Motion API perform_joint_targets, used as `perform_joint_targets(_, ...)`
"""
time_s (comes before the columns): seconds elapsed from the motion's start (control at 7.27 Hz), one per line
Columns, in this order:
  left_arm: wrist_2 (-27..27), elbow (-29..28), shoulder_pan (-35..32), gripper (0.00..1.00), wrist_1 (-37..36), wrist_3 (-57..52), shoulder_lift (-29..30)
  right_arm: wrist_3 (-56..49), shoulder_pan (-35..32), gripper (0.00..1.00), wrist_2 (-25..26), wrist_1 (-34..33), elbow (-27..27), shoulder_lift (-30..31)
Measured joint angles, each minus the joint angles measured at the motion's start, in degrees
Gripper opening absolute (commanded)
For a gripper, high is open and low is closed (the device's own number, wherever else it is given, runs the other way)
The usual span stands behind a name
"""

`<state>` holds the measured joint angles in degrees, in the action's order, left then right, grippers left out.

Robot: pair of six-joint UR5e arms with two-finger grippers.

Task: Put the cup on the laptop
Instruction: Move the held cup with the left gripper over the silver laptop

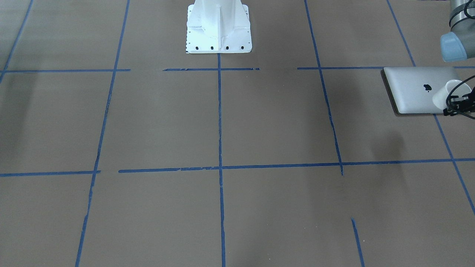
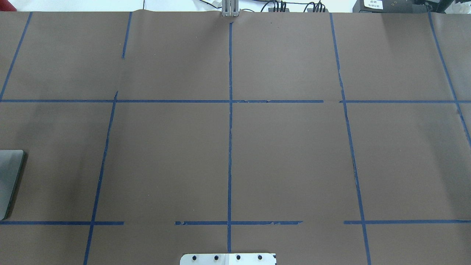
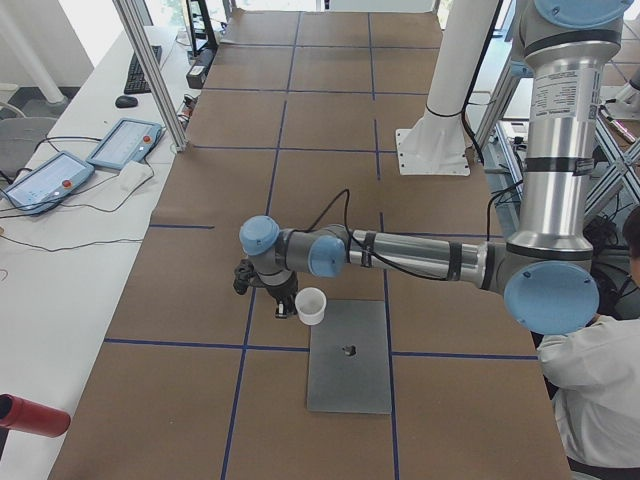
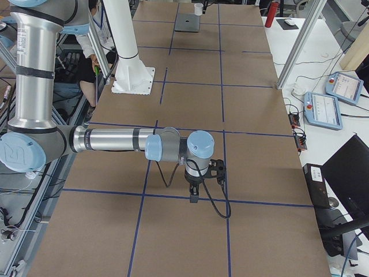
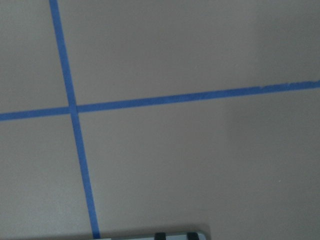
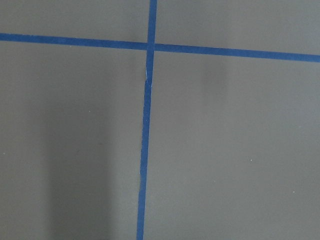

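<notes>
The silver-grey laptop (image 1: 412,89) lies closed on the brown table at the robot's far left; only its edge shows in the overhead view (image 2: 9,180). It also shows in the left view (image 3: 350,365) and, small and far, in the right view (image 4: 187,23). The white cup (image 1: 443,94) is held in the air over the laptop's outer edge (image 3: 311,305). My left gripper (image 1: 454,107) is against the cup's side and looks shut on it. The cup's base does not touch the lid. My right gripper (image 4: 194,198) points down over bare table; I cannot tell its state.
The white robot pedestal (image 1: 219,27) stands at mid-table on the robot's side. Blue tape lines cross the brown table. A side bench holds two tablets (image 3: 125,140) and a red cylinder (image 3: 30,415). A person (image 3: 600,370) sits beside the left arm's base.
</notes>
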<state>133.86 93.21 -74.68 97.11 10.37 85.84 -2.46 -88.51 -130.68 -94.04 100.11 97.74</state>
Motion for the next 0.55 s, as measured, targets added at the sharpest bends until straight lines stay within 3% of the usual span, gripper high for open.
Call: perform_joint_targets(0.55,-1.95,-6.17,1.08,0.00,21.95,10.29,-7.63,0.00,0.00,1.00,0.04,0.00,0.00,0.00)
